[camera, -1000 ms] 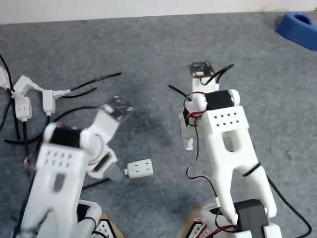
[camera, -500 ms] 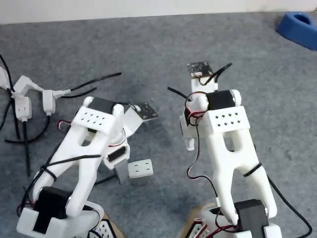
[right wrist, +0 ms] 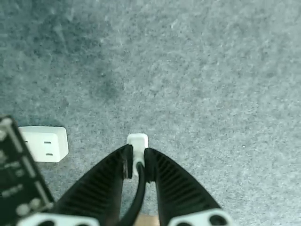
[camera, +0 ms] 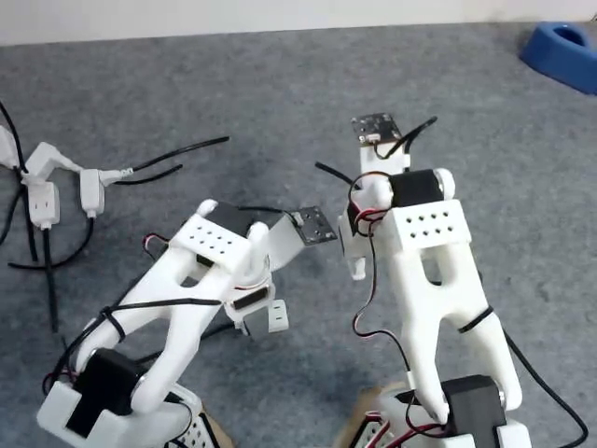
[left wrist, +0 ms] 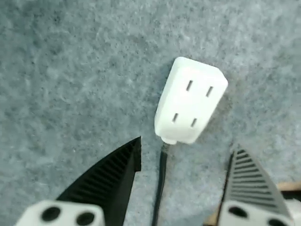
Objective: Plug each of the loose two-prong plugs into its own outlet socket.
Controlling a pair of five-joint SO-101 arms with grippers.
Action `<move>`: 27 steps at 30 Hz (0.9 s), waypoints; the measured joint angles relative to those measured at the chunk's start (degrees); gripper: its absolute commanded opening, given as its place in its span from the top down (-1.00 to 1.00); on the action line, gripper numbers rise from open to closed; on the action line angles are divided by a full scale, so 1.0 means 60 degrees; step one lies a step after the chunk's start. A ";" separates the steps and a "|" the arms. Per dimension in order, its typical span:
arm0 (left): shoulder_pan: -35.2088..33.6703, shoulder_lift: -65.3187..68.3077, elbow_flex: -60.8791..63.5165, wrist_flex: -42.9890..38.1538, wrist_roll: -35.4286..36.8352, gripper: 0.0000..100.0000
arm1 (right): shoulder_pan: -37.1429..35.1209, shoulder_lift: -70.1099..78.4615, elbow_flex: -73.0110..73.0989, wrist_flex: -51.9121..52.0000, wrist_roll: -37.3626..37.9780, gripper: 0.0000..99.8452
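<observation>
A white outlet socket [left wrist: 190, 101] with two pairs of slots lies flat on the grey carpet, its black cord [left wrist: 161, 188] trailing back between my left gripper's fingers. My left gripper [left wrist: 188, 147] hovers open just above it, one finger on each side of the cord end. From above, the socket [camera: 277, 317] peeks out beside the left arm's wrist. My right gripper [right wrist: 137, 157] is shut on a white two-prong plug [right wrist: 137, 141] with a black cord, held low over the carpet. That plug [camera: 355, 270] hangs right of the socket [right wrist: 44, 143], clearly apart from it.
Several white plugs and sockets [camera: 42, 191] with black cords [camera: 177, 149] lie in a cluster at the far left. A blue object [camera: 564, 47] sits at the back right corner. The left arm's circuit board [right wrist: 16, 188] juts in close beside my right gripper.
The left arm swung right and forward, ending above the outlet socket and covering part of it. The right arm kept still with the plug.
</observation>
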State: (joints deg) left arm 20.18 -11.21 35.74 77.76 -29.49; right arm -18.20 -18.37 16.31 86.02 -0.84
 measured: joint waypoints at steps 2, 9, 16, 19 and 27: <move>-0.0015 0.0000 0.0015 -0.0161 0.0000 0.37 | 0.0000 0.0000 0.0000 0.0000 0.0000 0.99; -0.0015 0.0337 0.0132 -0.0601 -0.0249 0.37 | 0.0000 0.0000 0.0000 0.0000 0.0000 0.99; 0.0000 0.2286 0.0117 -0.1421 -0.0249 0.37 | 0.0000 0.0000 0.0000 0.0000 0.0000 0.99; 0.0000 0.2784 -0.0220 -0.1436 -0.0249 0.48 | 0.0000 0.0000 0.0000 0.0000 0.0000 0.99; 0.0015 0.3458 -0.1275 -0.0982 -0.0513 0.86 | 0.0000 0.0000 0.0000 0.0000 0.0000 0.99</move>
State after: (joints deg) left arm 20.26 9.54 28.09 71.87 -32.57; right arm -18.20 -18.37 16.31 86.02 -0.84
